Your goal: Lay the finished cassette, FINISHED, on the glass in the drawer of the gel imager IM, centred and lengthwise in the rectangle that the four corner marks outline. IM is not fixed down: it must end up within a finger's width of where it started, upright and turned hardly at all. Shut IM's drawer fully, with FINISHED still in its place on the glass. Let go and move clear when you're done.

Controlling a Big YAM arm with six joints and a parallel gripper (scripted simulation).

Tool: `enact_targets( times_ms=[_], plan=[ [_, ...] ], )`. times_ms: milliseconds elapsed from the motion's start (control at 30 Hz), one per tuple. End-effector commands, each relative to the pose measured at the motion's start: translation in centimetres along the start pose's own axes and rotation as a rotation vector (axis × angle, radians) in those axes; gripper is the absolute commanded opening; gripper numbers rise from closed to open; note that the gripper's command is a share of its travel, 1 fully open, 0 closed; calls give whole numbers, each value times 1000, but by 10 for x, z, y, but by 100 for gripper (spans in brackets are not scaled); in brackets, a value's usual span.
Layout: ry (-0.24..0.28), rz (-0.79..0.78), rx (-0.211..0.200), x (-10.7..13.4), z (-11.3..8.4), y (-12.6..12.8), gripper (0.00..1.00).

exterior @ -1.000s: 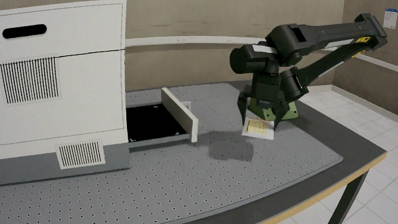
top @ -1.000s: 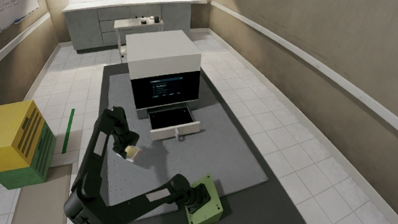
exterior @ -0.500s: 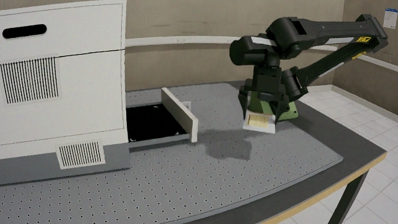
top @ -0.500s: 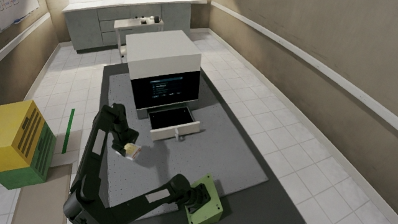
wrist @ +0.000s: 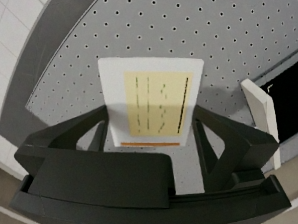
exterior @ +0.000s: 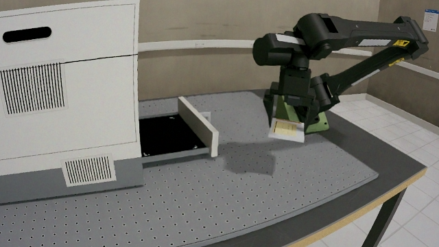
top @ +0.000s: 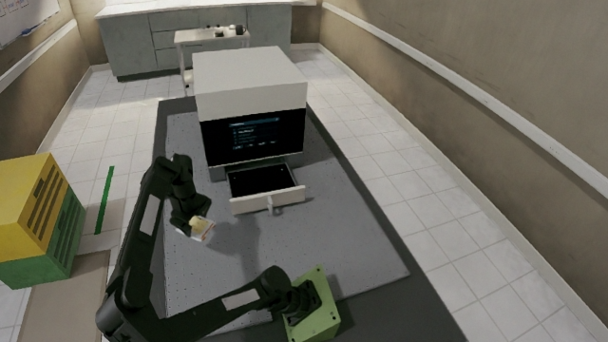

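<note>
My gripper (top: pixel 197 227) is shut on FINISHED (top: pixel 201 228), a white cassette with a yellow gel window, and holds it in the air above the perforated mat. The cassette also shows in the exterior view (exterior: pixel 287 130) and in the wrist view (wrist: pixel 153 103), gripped across its width by the gripper (wrist: pixel 152 137). IM (top: pixel 249 102), a white box with a dark screen, stands upright at the back of the mat. Its drawer (top: pixel 262 182) (exterior: pixel 164 134) is pulled open and shows dark bare glass. The cassette hangs left of and in front of the drawer front (exterior: pixel 197 125).
The arm's green base (top: pixel 313 304) sits at the mat's near edge. A yellow and green box (top: pixel 35 216) stands off the table to the left. The table edge (exterior: pixel 360 213) runs close along the mat in the exterior view.
</note>
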State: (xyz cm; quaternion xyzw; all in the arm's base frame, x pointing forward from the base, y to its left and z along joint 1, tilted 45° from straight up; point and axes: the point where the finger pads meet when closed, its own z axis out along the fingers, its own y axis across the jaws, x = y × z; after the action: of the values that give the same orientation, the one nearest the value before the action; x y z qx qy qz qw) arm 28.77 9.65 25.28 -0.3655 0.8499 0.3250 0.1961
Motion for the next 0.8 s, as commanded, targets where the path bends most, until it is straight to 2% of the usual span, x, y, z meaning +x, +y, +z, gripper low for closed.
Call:
enact_targets(
  times_ms=[0,167,233,767],
  plan=[
    [-17,87,21,-4,-11,-20,78],
    [-25,243,29,4,-12,-47,78],
    [-25,243,29,4,-12,-47,78],
    [-34,736,36,32,-16,-121,78]
  ],
)
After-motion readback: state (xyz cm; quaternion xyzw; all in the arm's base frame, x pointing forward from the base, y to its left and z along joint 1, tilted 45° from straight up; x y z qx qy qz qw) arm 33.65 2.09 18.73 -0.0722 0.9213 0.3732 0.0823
